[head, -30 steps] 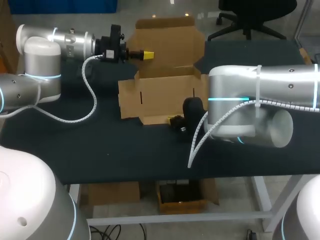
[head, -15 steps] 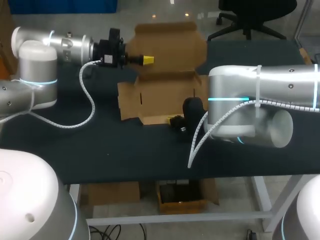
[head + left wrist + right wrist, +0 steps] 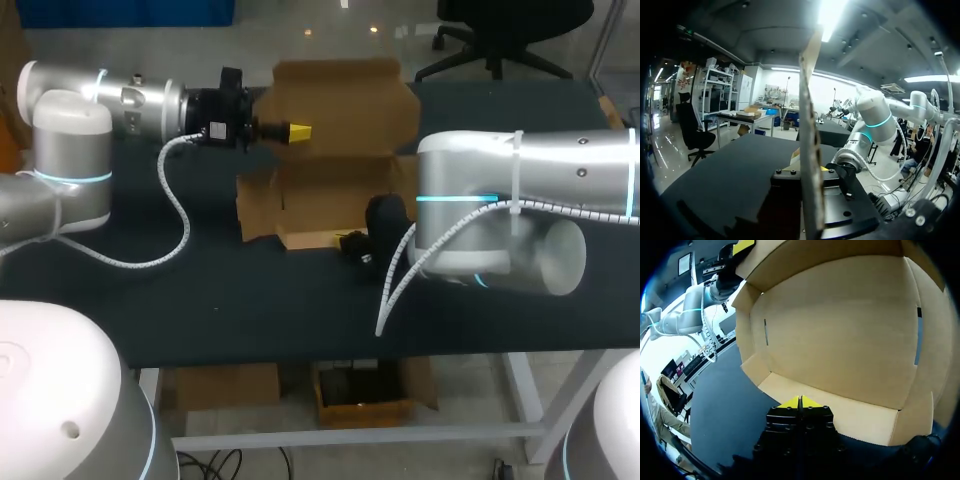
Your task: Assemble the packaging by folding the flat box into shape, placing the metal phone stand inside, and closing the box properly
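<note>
1. Head view: the black-topped table [image 3: 250,310] is seen spanning the middle of the frame from the left edge to the right.
2. The silver-white right arm [image 3: 530,200] is seen coming in from the right edge at mid-height, with its dark wrist turned toward the centre.
3. The silver-white left arm [image 3: 70,130] is stretched across the upper left, pointing rightward.
4. The brown cardboard box [image 3: 340,185] is stood on the table at upper centre and is only partly folded. Its lid panel is raised behind the open tray, and a side flap is spread out to the left.
5. The left gripper [image 3: 298,131] is placed at the left edge of the raised lid. In the left wrist view this panel [image 3: 810,125] is seen edge-on, pinched between the two fingers from both sides.
6. The right gripper [image 3: 352,243] is held at the box's front wall, just below centre. In the right wrist view its yellow tips [image 3: 800,402] are pressed together with nothing between them, directed into the open box [image 3: 840,330].
</note>
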